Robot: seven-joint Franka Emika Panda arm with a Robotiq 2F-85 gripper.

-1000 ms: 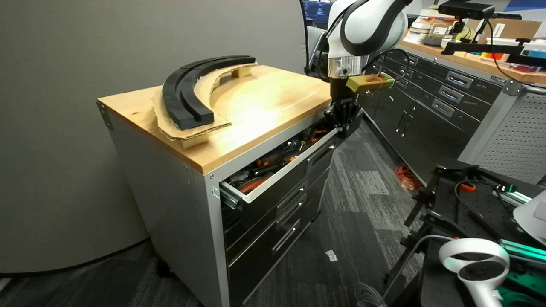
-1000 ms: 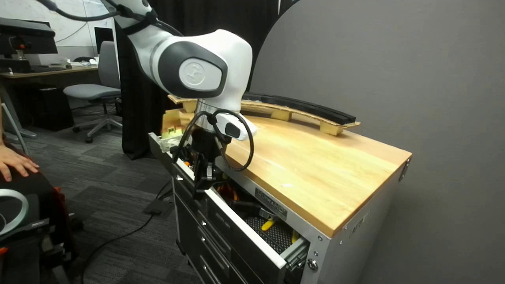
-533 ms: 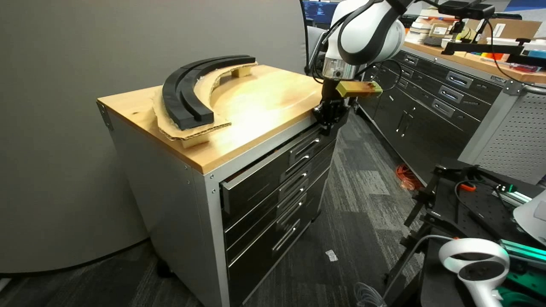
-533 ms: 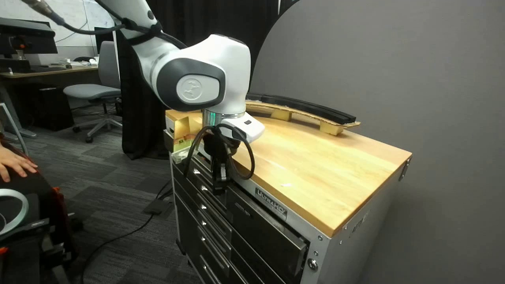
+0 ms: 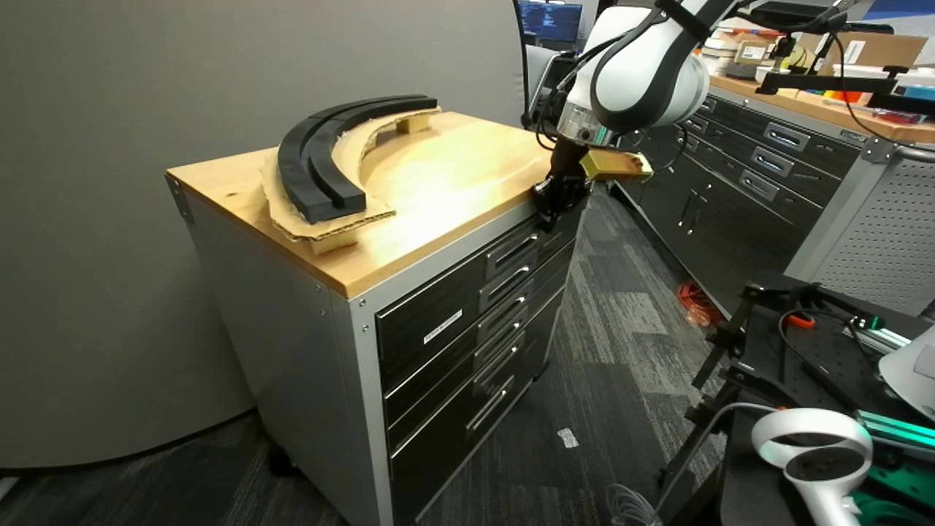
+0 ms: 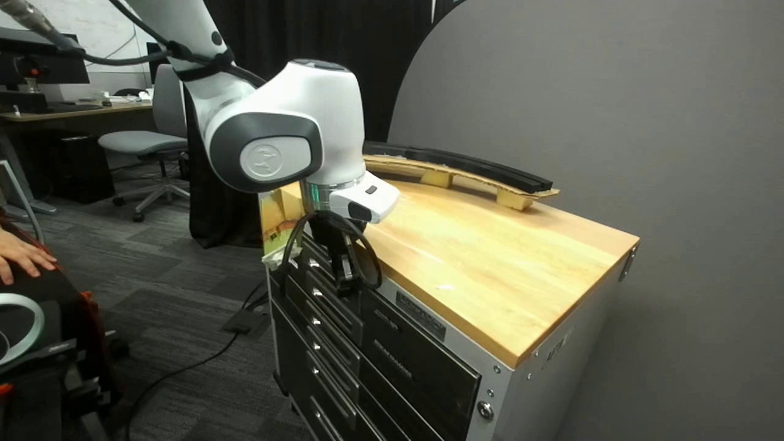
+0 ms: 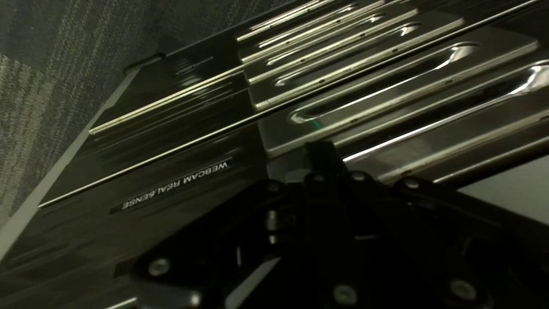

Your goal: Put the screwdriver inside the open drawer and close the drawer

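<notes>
The top drawer [image 5: 431,303] is pushed in flush with the cabinet front in both exterior views [image 6: 422,346]. Its silver pull rail shows in the wrist view [image 7: 411,130]. My gripper [image 5: 551,218] is at the upper front of the cabinet, in front of the drawer near its handle, fingers pointing down. It also shows in an exterior view [image 6: 349,289] and in the wrist view [image 7: 324,154], where the fingers are together with nothing seen between them. Whether the fingertips touch the drawer front, I cannot tell. The screwdriver is out of view, and the drawer's inside is hidden.
Black arc pieces [image 5: 314,161] lie on cardboard on the wooden top [image 6: 490,269]. Lower drawers [image 5: 438,438] are shut. A dark cabinet [image 5: 774,157] and a black cart with a white controller [image 5: 811,438] stand nearby. A person's hand [image 6: 24,252] shows at the side.
The drawer stood open with tools showing one second ago, was partly open half a second ago, and is shut now. My gripper moved toward the cabinet with it and tilted slightly.
</notes>
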